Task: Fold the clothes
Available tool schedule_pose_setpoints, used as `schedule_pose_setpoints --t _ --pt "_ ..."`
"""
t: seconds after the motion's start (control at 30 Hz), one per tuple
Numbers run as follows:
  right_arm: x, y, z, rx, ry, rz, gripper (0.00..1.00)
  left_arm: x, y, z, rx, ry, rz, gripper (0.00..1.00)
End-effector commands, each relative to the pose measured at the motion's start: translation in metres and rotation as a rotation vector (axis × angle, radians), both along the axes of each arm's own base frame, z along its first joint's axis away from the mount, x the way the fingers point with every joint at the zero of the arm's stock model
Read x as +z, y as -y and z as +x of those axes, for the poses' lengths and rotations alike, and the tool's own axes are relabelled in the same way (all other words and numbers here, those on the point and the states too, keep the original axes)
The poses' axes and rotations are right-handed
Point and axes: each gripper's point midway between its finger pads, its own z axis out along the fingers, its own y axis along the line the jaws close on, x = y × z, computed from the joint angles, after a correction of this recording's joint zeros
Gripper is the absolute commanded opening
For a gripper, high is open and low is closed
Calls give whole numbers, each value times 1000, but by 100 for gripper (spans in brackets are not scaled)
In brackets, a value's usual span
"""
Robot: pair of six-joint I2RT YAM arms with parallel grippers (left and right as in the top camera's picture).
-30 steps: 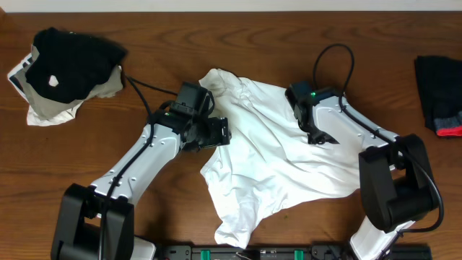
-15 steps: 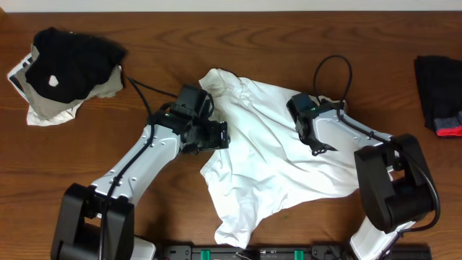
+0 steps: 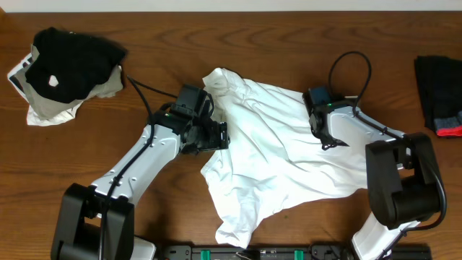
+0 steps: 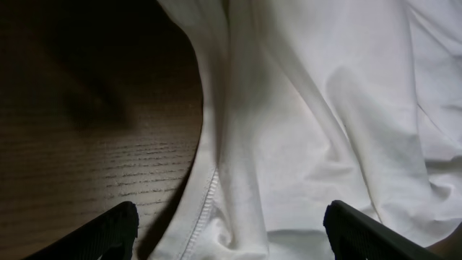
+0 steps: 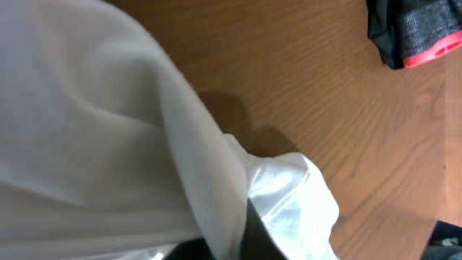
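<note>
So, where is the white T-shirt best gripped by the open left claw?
Probably the T-shirt's stitched hem, coming down from the bare-wood side: that edge lies flat and exposed on the table, right under the left claw, while the rest bunches in folds.

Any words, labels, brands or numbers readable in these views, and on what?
None can be read.
The white T-shirt: plain cloth in all three views, no print showing.
The black garment at far left: a white spot, no lettering.
The black garment with red trim: no label visible.
</note>
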Motion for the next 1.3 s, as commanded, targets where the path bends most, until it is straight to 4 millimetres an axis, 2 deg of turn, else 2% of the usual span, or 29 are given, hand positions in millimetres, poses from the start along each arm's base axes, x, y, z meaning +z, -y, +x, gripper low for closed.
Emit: schedule_pose_setpoints --t 0.0,0.27,0.6,0.73,0.87,1.0,1.03,1.07,1.1,1.17,1.27 --pt "9 1 16 10 41 5 1 -4 -5 -2 -11 -1 20 84" --pt "24 3 56 27 164 51 1 -4 -5 -2 -11 -2 20 84" --pt "51 14 93 32 279 60 3 -5 -5 -2 -11 -2 20 84" --pt "48 12 110 64 327 157 8 -4 -5 -2 -11 -2 20 85" --pt "53 26 121 34 393 176 5 -5 -5 -3 -11 -7 22 84" --pt "59 47 126 -7 444 169 6 -5 -5 -4 -11 -12 24 85" --pt "59 51 126 -16 452 173 11 -5 -5 -5 -11 -12 24 84" --pt "59 58 126 -28 459 175 23 -5 -5 -5 -11 -12 24 84" --pt "59 62 125 -38 460 173 30 -5 -5 -4 -11 -12 24 84" --pt "59 74 121 -59 453 158 33 -5 -6 -5 -11 -12 24 84" --pt "62 95 110 -103 424 95 49 -5 -5 -5 -11 -12 24 84"
